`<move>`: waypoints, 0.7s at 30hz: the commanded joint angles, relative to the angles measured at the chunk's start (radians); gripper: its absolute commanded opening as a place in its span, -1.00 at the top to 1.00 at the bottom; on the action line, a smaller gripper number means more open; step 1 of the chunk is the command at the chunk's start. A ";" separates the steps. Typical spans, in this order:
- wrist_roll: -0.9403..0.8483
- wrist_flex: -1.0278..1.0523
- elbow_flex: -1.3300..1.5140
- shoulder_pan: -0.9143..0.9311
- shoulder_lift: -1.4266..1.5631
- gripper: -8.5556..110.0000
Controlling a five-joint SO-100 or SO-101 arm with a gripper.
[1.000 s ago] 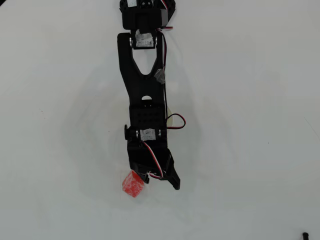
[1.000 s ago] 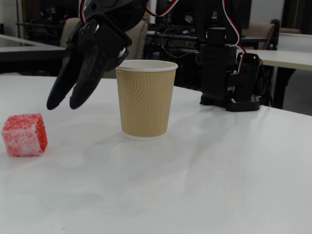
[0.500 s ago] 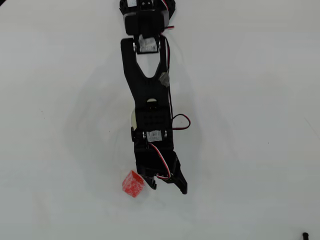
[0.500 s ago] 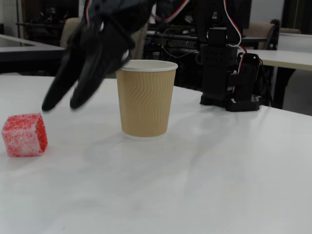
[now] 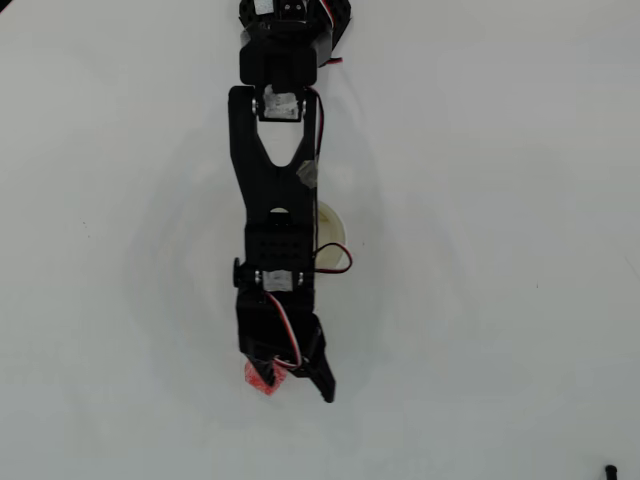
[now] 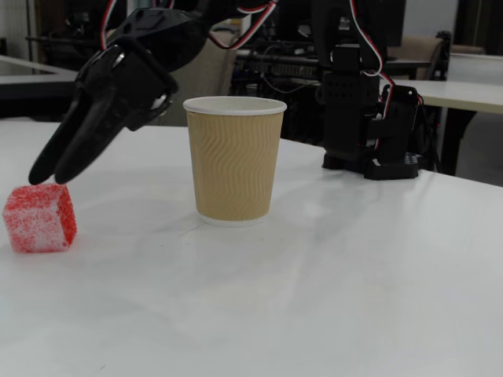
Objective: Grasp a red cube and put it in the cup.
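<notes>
Red cube (image 6: 39,217): you see it resting flat on the white table (image 6: 330,290), to the left of the cup in the fixed view and well apart from it; its faces are bright red with whitish speckling; in the overhead view the red cube (image 5: 259,377) peeks out from under the gripper's tip, below the cup in that picture, partly covered by one black finger.

Gripper (image 6: 49,176): your black two-finger gripper points down and to the left, its fingertips just above the cube's top and a little toward the cup's side of it; the fingers lie close together with only a narrow gap; nothing is held between them; in the fixed view the tips look just clear of the cube, though you cannot tell for sure whether they touch it; in the overhead view the gripper (image 5: 300,385) sits at the lower end of the arm.

Cup (image 6: 234,159): upright on the table; tan rippled sleeve, white rolled rim; in the overhead view only a cream sliver of the cup (image 5: 331,228) shows beside the arm.

Arm (image 5: 275,190): black; stretched out over the cup from its base (image 6: 369,102), which stands behind the cup and to its right in the fixed view; red and white wires run along it.
</notes>
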 commanded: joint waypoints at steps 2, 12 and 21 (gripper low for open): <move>-0.014 -0.008 -0.103 0.060 0.034 0.36; -0.017 0.000 -0.117 0.120 0.015 0.35; -0.025 -0.009 -0.147 0.103 -0.041 0.35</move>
